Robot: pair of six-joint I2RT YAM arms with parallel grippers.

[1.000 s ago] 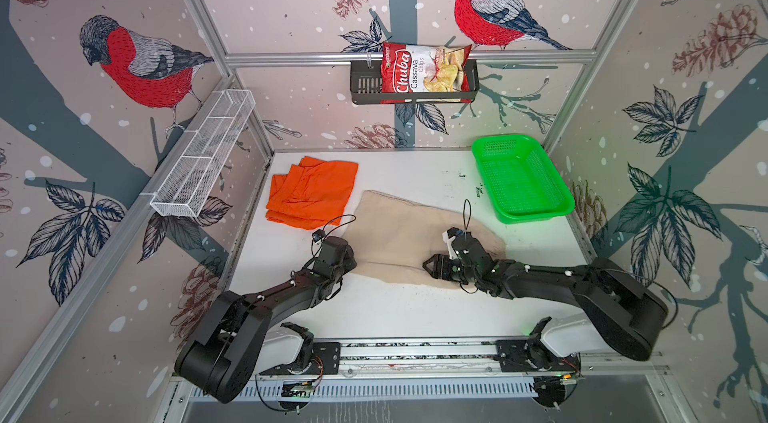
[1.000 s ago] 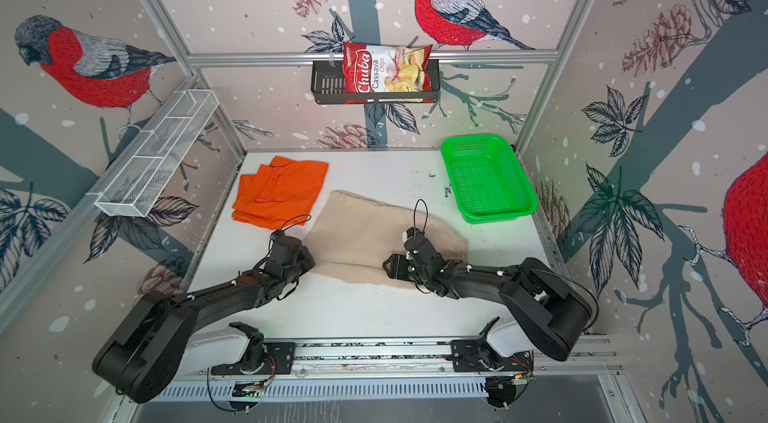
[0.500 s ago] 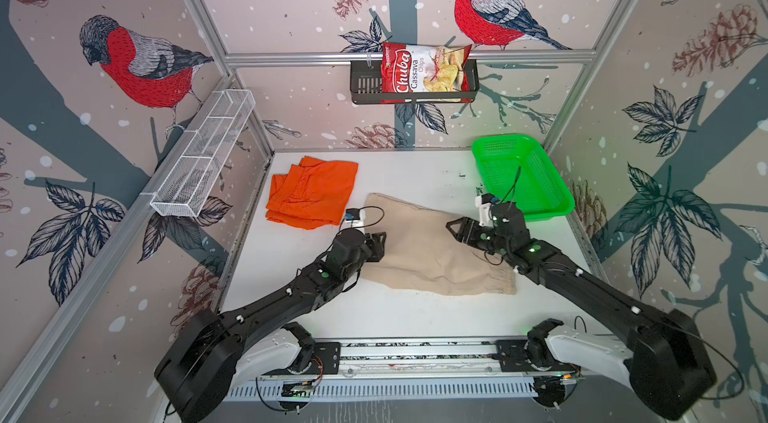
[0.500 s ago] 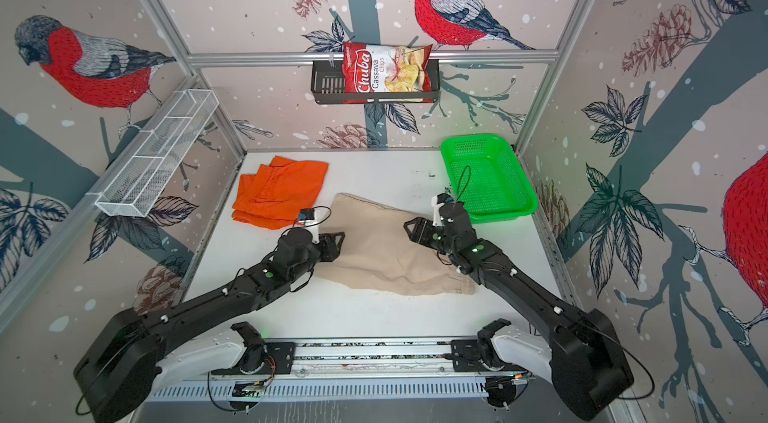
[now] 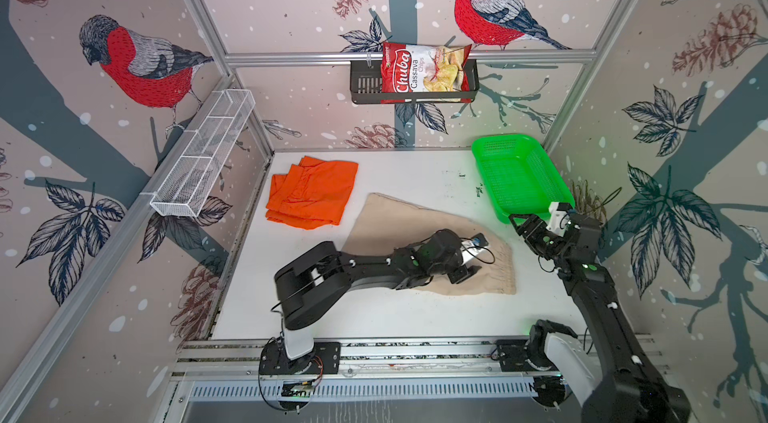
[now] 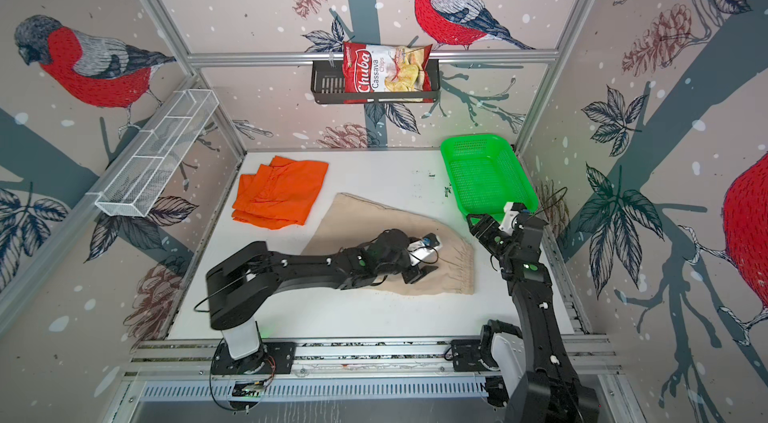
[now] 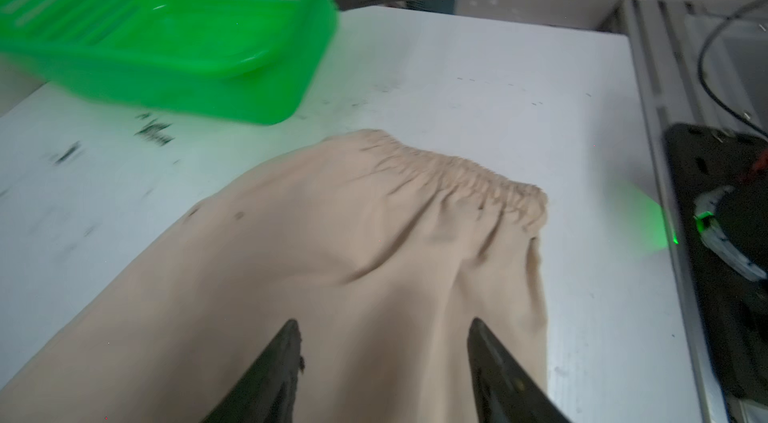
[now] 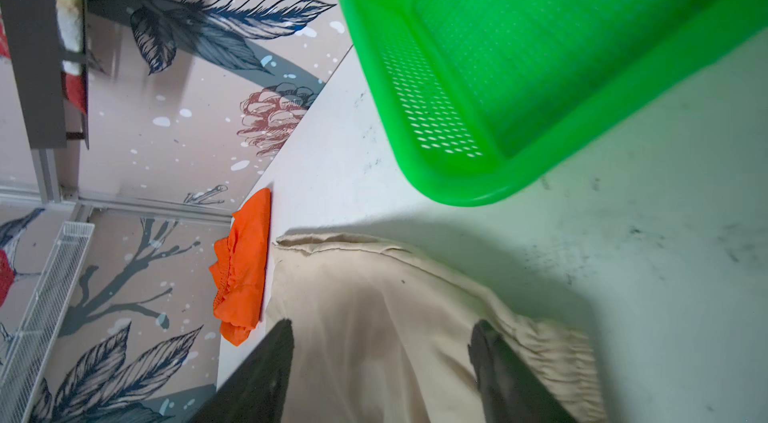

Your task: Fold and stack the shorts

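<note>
The left gripper has just released the beige shorts (image 5: 399, 221), now folded on the table (image 5: 415, 176) beside the folded orange shorts (image 5: 311, 192): the left gripper (image 7: 381, 323) hovers spread above them, and the right gripper (image 8: 380, 323), also spread, has retreated toward the basket (image 5: 505, 137), leaving only stacking.

The orange shorts (image 5: 311, 196) were bright and plain. The beige shorts (image 5: 399, 217) were plain too. The mesh basket (image 5: 503, 137) was bright green. The table (image 5: 395, 317) was white, the chips bag (image 5: 424, 72) red. The pink walls (image 5: 291, 5) had red-and-grey birds (image 5: 482, 14).
</note>
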